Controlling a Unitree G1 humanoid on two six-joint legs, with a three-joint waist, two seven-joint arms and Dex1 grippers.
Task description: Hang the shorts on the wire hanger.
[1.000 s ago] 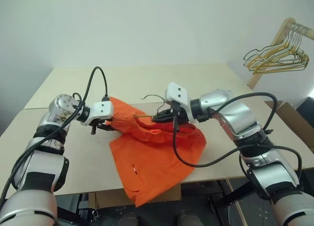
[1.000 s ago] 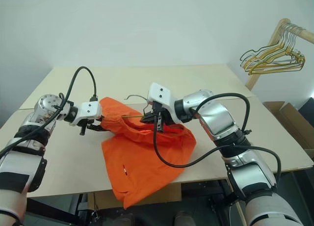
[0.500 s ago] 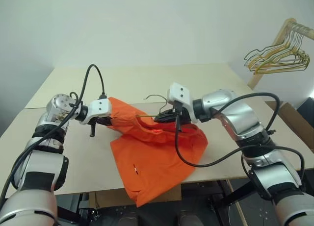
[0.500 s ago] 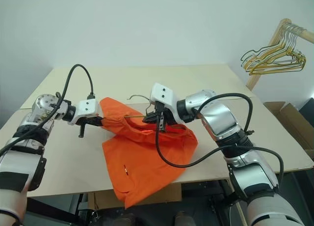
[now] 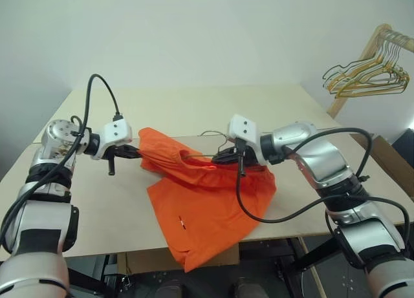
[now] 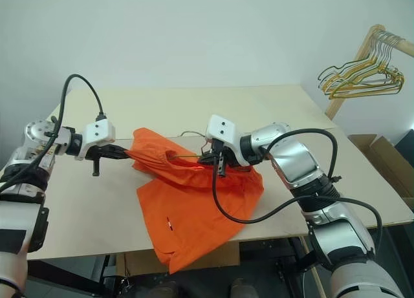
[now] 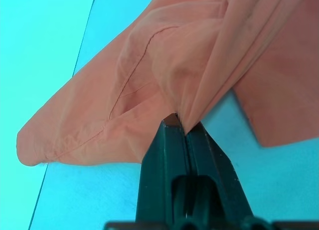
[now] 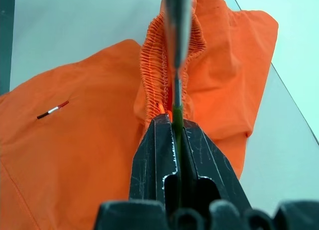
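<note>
The shorts (image 5: 200,201) lie across the middle of the table (image 5: 291,110), the lower portion draped over the near edge, the upper portion raised off the surface between the two arms. The left gripper (image 5: 134,153) is clamped shut on a pinch of orange fabric at the left end of the raised portion; in the left wrist view the cloth emerges directly from between the closed fingers (image 7: 167,140). The right gripper (image 6: 208,158) is closed on the wire hanger (image 6: 189,157), with the gathered waistband bunched just beyond its tips in the right wrist view. The hanger's long axis runs roughly parallel to the near edge, from the right gripper toward the left gripper, and its free end appears to sit inside the fabric; the hook (image 5: 212,132) rises on the far side. Judgement: the coming move depends on keeping this axis aligned with the stretched waistband, with the left arm tensioning the opening and the right arm feeding the wire. The main obstruction is the bunched elastic itself. A bunch of gold and dark hangers (image 5: 362,75) on a wooden rack (image 5: 381,33) stands well apart, beyond the far right corner.
</note>
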